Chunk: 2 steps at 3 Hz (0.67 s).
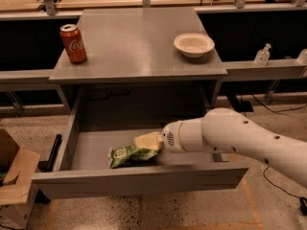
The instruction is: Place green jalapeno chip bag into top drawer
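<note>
The green jalapeno chip bag point(126, 155) lies low inside the open top drawer point(139, 180), near its front middle, resting on or just above the grey floor. My gripper point(149, 141) reaches into the drawer from the right on the white arm point(230, 135). It is open at the bag's right end. The bag's left end points toward the drawer's front left.
A red soda can point(73, 43) stands at the left of the grey table top point(134, 42). A white bowl point(194, 44) sits at its right. A cardboard box point(14, 186) is on the floor to the left of the drawer. Cables run along the floor at the right.
</note>
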Motion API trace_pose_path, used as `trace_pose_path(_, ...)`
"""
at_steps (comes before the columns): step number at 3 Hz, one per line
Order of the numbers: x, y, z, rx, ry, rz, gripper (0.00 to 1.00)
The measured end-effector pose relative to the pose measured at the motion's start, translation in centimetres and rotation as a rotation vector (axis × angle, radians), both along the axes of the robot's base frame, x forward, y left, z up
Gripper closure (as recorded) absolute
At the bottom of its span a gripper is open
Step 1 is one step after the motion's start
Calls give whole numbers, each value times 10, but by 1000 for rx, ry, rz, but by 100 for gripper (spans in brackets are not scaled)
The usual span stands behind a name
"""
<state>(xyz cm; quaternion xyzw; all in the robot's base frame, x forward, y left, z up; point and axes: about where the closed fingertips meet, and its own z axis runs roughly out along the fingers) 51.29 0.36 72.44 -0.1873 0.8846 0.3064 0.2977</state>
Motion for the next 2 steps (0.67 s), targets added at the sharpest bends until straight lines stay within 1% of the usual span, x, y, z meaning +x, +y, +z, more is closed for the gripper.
trace_pose_path(1, 0, 1, 0, -1, 0, 2, 0)
trace_pose_path(2, 0, 1, 0, -1, 0, 2, 0)
